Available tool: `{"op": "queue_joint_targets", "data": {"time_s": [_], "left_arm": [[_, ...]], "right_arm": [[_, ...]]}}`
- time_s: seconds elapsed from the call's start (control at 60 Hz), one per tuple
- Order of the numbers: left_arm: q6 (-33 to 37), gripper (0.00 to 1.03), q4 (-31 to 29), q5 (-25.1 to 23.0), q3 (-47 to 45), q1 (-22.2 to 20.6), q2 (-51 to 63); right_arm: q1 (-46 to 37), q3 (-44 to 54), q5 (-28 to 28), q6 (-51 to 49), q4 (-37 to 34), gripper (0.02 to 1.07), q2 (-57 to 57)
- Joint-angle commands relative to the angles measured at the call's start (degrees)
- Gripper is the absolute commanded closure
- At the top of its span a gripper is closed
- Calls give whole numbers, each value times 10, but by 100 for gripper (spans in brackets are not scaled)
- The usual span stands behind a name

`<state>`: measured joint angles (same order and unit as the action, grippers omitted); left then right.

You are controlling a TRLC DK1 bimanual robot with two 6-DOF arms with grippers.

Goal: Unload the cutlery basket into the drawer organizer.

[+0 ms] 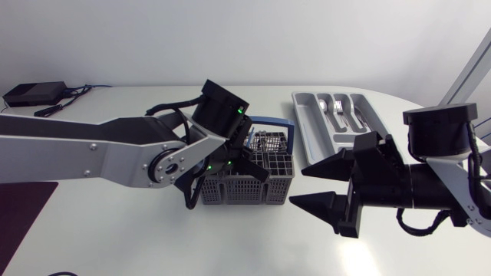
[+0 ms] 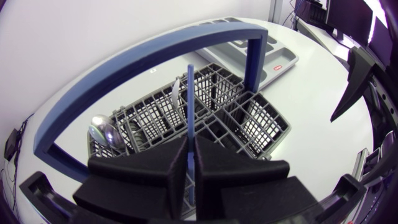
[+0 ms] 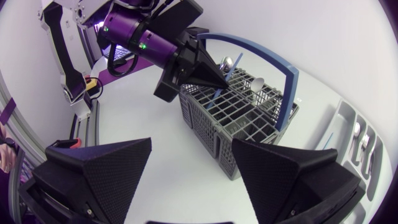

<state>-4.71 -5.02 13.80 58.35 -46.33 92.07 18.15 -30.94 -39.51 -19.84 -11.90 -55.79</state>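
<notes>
The grey cutlery basket (image 1: 257, 184) with a blue arched handle (image 1: 270, 120) stands mid-table. My left gripper (image 1: 245, 162) reaches down into it and is shut on a thin blue utensil handle (image 2: 189, 106) that stands upright in a compartment. In the right wrist view the same gripper (image 3: 213, 81) pinches the blue utensil (image 3: 218, 94) at the basket's rim. A spoon (image 2: 102, 132) leans in a far compartment. The grey drawer organizer (image 1: 308, 126) at the back right holds some cutlery. My right gripper (image 1: 318, 186) hovers open just right of the basket (image 3: 249, 124), holding nothing.
A black box (image 1: 34, 93) with cables sits at the back left corner. A dark mat (image 1: 23, 211) lies at the left edge. The organizer (image 2: 273, 62) is just beyond the basket, and bare table runs along the front.
</notes>
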Motion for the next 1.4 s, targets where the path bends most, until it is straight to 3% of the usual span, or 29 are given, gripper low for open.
{"op": "queue_joint_targets", "data": {"time_s": [0.0,0.4,0.917,1.0,1.217,1.383], "left_arm": [[1,94,1,-3,-5,-4,-26],[17,94,3,-11,-20,-2,-102],[25,94,20,-17,-36,-16,-246],[15,93,18,-58,-32,-12,-252],[-21,93,-16,-238,0,30,-199],[-34,93,-40,-335,23,57,-162]], "right_arm": [[-6,-1,-17,-29,6,14,-9],[-14,-18,-48,-56,2,14,-33],[3,-36,-47,4,-14,14,62],[8,-48,-48,20,-14,14,70],[25,-85,-80,56,-15,14,16],[33,-96,-86,64,-14,19,-18]]}}
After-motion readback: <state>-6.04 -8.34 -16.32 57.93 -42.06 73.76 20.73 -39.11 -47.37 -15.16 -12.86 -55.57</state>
